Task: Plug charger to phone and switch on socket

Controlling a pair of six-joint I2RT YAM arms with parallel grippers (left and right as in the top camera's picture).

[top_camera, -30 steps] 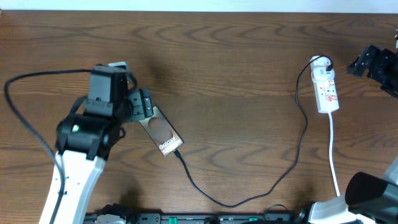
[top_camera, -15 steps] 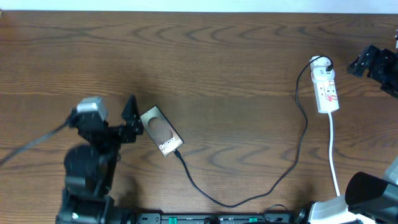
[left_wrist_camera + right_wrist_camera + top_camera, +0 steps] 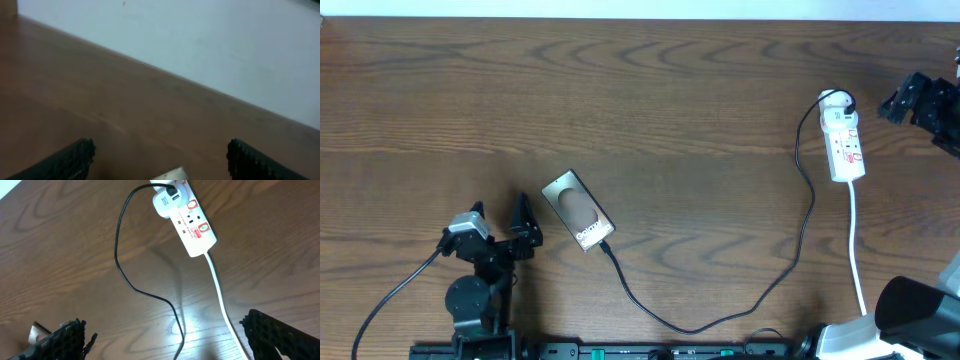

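opening on the left side, the left gripper sits well above the table, just left of the phone and not touching it. its wrist camera shows both fingers spread wide apart with nothing between them, only brown wood and a pale wall beyond.

now the phone itself: it lies flat and face up, set at a slant, with its lettered end pointing down and to the right.

at that lower-right end the charger meets the phone with its tip. whether the tip is fully seated is too small to tell. the cable dips to the right of the phone, loops along the near edge, then climbs to the socket, well to the right of the phone. the right wrist view shows the cable ending at a white adapter in the socket's far end. a white cord trails from the near end. the switch position cannot be read.

furthest right of the phone, just past the socket, hangs the right gripper, its fingers wide apart and empty.
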